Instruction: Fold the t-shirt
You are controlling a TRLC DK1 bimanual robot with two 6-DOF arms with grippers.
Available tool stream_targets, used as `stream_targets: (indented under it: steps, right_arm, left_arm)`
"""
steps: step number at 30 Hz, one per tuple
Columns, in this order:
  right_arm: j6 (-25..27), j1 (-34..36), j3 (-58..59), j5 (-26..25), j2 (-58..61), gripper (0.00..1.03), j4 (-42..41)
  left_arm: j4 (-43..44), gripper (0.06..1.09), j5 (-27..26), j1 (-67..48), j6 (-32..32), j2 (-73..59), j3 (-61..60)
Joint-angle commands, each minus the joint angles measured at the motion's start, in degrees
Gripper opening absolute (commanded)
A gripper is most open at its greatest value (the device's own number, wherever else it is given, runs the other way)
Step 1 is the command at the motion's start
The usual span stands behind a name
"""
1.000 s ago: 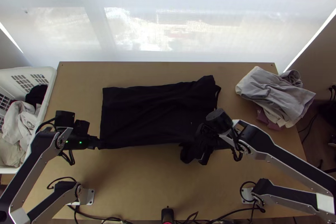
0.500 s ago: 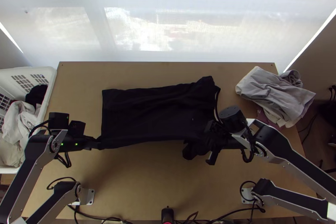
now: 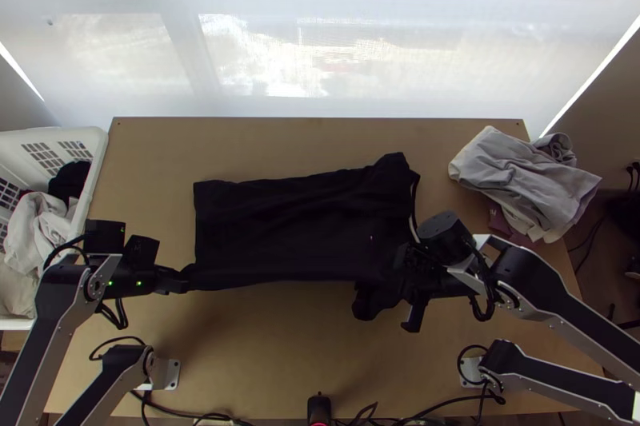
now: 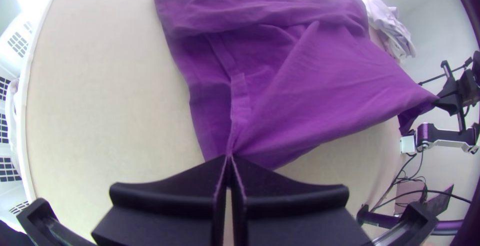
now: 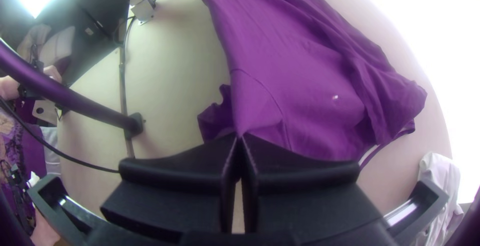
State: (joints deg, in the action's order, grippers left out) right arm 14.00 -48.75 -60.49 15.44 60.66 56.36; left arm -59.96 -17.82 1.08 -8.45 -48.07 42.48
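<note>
Across the middle of the table (image 3: 280, 346) lies the t-shirt (image 3: 296, 226), broad and lightly wrinkled, its far edge now nearer my side than a second ago, its near edge stretched between my two grippers. Both have drawn back toward me and a little apart — my left gripper (image 3: 182, 278) closed on the near corner by the basket (image 3: 94, 178), my right gripper (image 3: 406, 280) pinching the near edge at the other end — with a small bunch of cloth hanging beside it.
</note>
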Motion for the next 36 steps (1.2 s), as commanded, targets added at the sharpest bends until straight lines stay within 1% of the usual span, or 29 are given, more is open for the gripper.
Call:
stream_targets:
  steps: [1, 7, 15, 23, 30, 36]
  right_arm:
    - [0.33, 0.24, -0.68, 0.20, -0.28, 0.03, 0.77]
    - [1.56, 3.75, -0.95, 0.11, 1.30, 0.03, -3.54]
    - [5.07, 8.67, -2.44, 0.11, 6.48, 0.03, -8.46]
    - [8.94, 14.74, -8.42, 0.20, 14.75, 0.03, -10.57]
    - [12.54, 20.80, -15.62, 2.58, 23.18, 0.03, -11.27]
    - [14.21, 24.05, -21.51, 3.63, 31.18, 0.03, -11.62]
  left_arm:
    - [-1.56, 0.09, -0.19, -0.99, -0.43, 1.76, 0.15]
    - [1.52, 0.09, -0.11, -1.35, -0.34, -0.88, 1.91]
    - [6.53, 0.09, 0.42, -0.99, -2.01, -8.44, 6.83]
    - [12.15, 0.09, 2.00, -0.73, -2.36, -18.28, 13.24]
    - [15.23, 0.09, 3.41, -0.29, -2.80, -27.69, 20.80]
    - [16.63, 0.09, 3.94, -0.29, -2.98, -35.33, 26.78]
